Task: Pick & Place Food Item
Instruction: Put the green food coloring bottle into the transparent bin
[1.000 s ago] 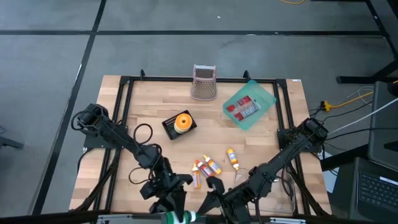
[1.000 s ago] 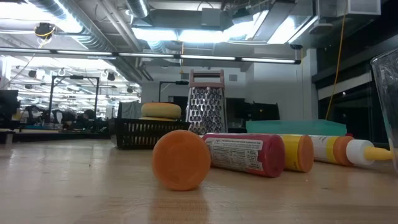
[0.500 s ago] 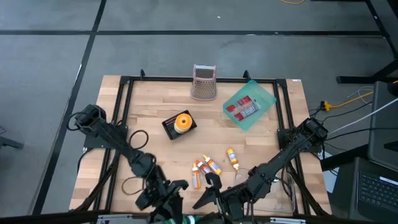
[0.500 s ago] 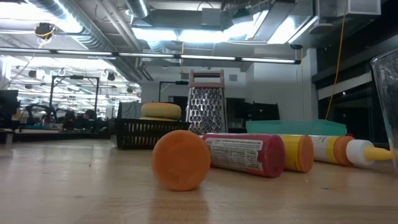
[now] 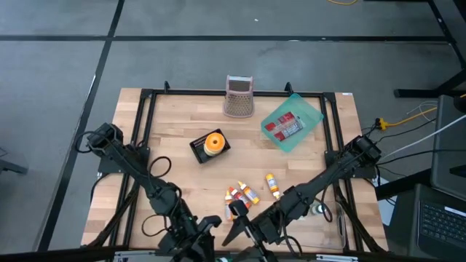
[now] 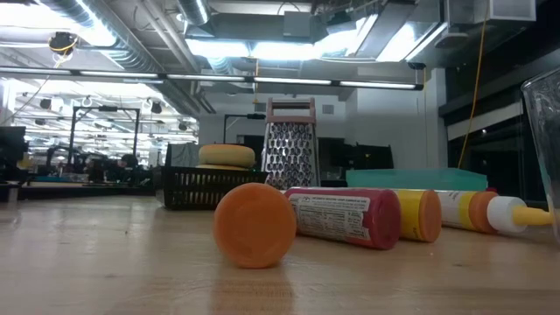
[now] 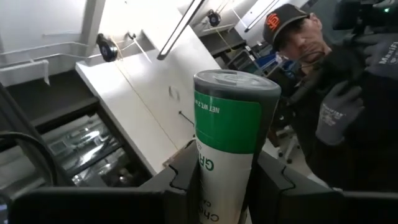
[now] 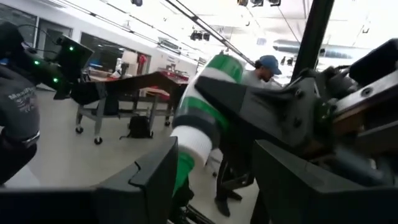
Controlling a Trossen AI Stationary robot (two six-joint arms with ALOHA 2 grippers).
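My left gripper (image 7: 224,171) is shut on a green-and-white canister (image 7: 230,130) with a white cap. It hangs at the table's near edge (image 5: 191,231), facing the room; the high view shows only a bit of the canister at its bottom edge. My right gripper (image 8: 211,186) is open beside it (image 5: 234,222), and the canister (image 8: 199,124) shows beyond its fingers, untouched. Several sauce tubes (image 5: 242,195) lie on their sides on the table; in the low view the base of a separate orange tube (image 6: 255,225) is nearest. My left gripper pinches the canister's body (image 7: 217,186) between its two fingers, one on each side. The base end (image 7: 236,84) points away from the wrist, out toward the room. The canister is lifted clear of the table.
A black basket with a yellow-orange item (image 5: 211,143) sits mid-table. A grater (image 5: 239,96) stands at the far edge, and a teal tray with a red packet (image 5: 291,122) lies far right. A person in a cap with a gloved hand (image 7: 336,118) stands beyond the near edge.
My left arm has drawn toward the table's near edge, carrying the canister mostly out of the high view. My right gripper has shifted a little toward the table's left, staying beside it. The tubes, basket, grater and tray have kept still.
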